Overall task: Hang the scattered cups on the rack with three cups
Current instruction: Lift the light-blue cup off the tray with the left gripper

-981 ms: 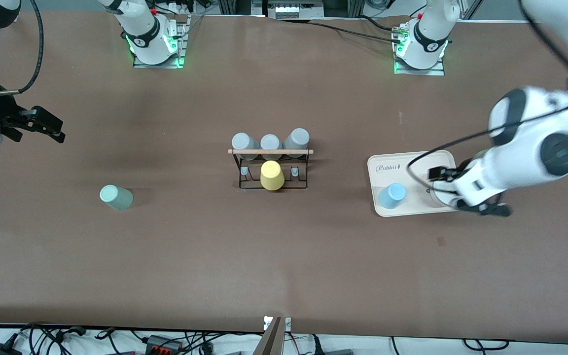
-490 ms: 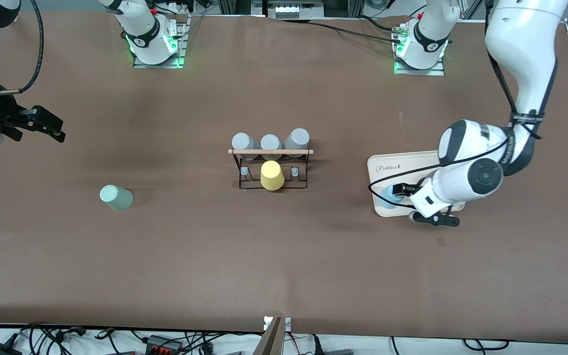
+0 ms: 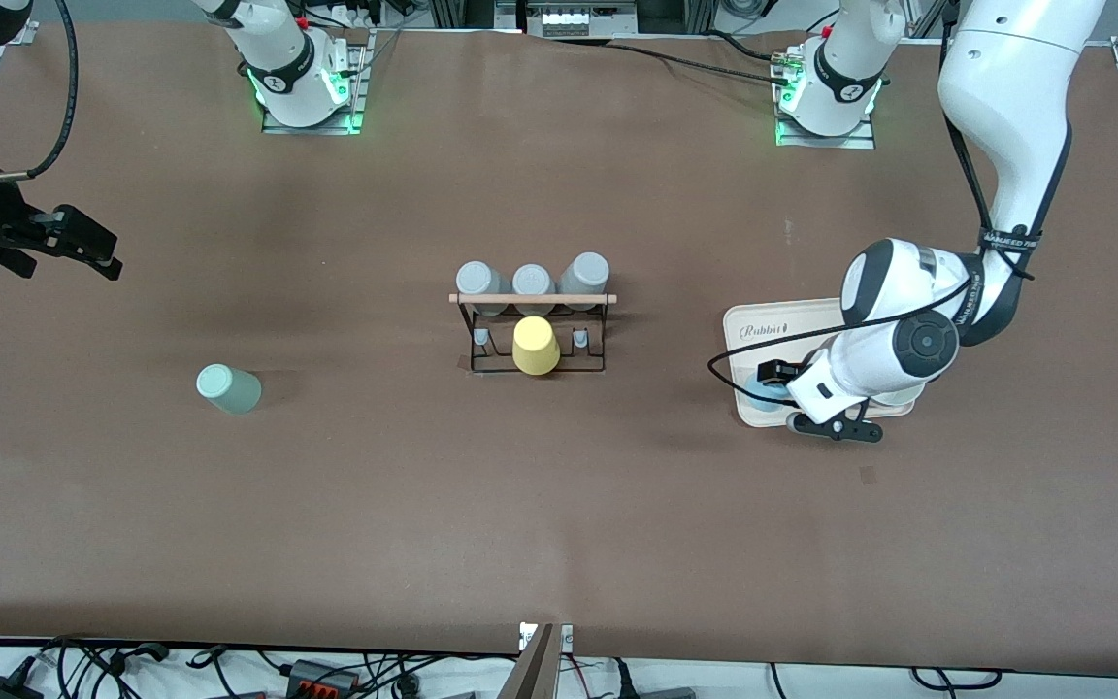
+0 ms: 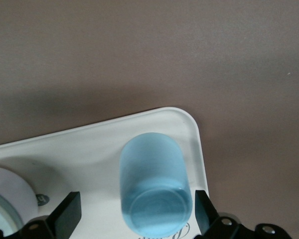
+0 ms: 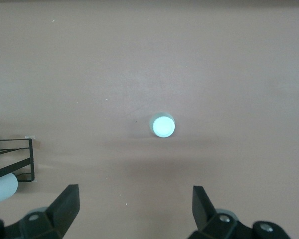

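The light blue cup (image 4: 154, 186) stands upright on the beige tray (image 4: 79, 144). My left gripper (image 4: 134, 215) is open and low over the tray, with one finger on each side of the cup, not touching it. In the front view the left gripper (image 3: 782, 398) covers most of the blue cup (image 3: 753, 394). The mint green cup (image 3: 227, 388) lies on the table toward the right arm's end; it also shows in the right wrist view (image 5: 163, 126). My right gripper (image 3: 93, 248) is open and empty, held up over the table's right-arm end. The black wire rack (image 3: 532, 335) stands mid-table.
The rack holds three grey cups (image 3: 532, 281) along its wooden rod (image 3: 532, 298) and a yellow cup (image 3: 535, 346) on the side nearer the camera. A white round object (image 4: 5, 191) sits on the tray beside the blue cup. A corner of the rack (image 5: 20, 159) shows in the right wrist view.
The left arm has swung across the tray toward the rack and come down; its open fingers now flank the blue cup. The right gripper has shifted slightly.
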`<state>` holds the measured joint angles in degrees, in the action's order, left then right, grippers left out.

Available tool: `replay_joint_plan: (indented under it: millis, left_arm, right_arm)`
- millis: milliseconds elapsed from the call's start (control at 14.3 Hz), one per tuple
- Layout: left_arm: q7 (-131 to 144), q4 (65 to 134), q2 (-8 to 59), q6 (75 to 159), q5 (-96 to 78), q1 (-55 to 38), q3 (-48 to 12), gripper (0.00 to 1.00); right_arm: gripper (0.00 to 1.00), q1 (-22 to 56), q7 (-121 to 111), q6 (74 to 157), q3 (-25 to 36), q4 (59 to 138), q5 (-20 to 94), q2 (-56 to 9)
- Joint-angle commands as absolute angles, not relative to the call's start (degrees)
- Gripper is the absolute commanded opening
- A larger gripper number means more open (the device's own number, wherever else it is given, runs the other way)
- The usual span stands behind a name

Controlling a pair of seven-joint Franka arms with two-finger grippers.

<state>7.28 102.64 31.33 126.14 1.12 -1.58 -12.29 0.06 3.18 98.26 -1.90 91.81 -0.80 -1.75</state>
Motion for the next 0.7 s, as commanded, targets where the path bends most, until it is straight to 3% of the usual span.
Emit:
replay_joint_plan:
  millis: [0, 280, 350, 561, 631]
  left_arm:
    - [9.05, 104.4, 31.47, 129.36, 2.2, -2.64, -12.39, 1.0]
    - [10.02, 106.79, 31.46, 132.36, 2.2, -2.72, -12.31, 1.0]
    - [10.02, 106.7, 31.55, 132.36, 2.2, -2.72, -12.13, 0.95]
    - [9.93, 106.79, 31.2, 131.84, 2.29, -2.64, -12.22, 0.55]
    - [9.41, 106.79, 30.94, 131.4, 2.29, -2.55, -12.22, 0.37]
  right_arm:
    - [1.0, -0.26, 2.81, 96.94, -2.02, 90.26, -0.7, -2.2]
    - [1.0, -0.26, 2.81, 96.94, -2.02, 90.26, -0.7, -2.28]
    - [1.0, -0.26, 2.81, 97.03, -2.02, 90.26, -0.7, -2.29]
    - [1.0, -0.26, 2.81, 97.03, -2.02, 90.26, -0.7, -2.29]
    - [1.0, -0.26, 2.81, 97.03, -2.02, 90.26, -0.7, -2.29]
